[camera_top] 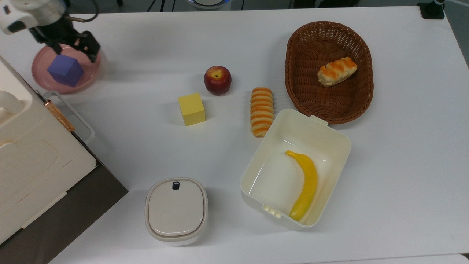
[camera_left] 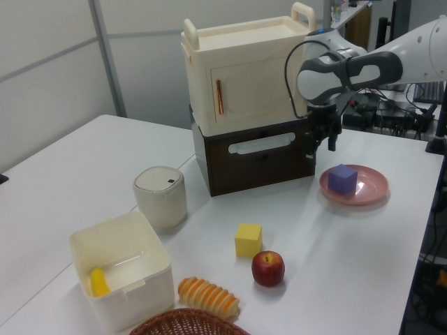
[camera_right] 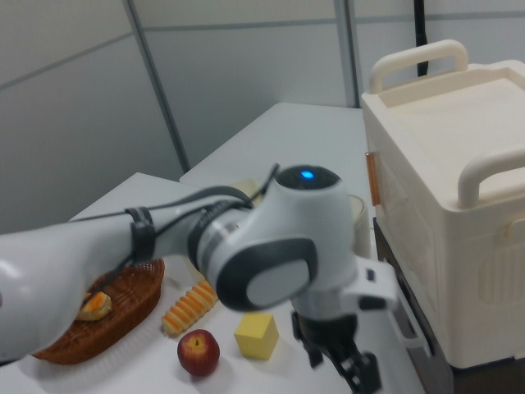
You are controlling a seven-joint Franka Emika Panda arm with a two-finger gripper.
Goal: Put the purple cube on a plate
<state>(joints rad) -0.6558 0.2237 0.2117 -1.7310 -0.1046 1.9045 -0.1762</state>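
Purple cube (camera_top: 65, 70) on plate (camera_top: 86, 79), end effector (camera_left: 322, 142) open above

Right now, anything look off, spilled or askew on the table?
Nothing stands out. The purple cube sits flat on the pink plate, and the open gripper is above it, clear of it. The yellow cube and apple are upright on the table, nothing spilled.
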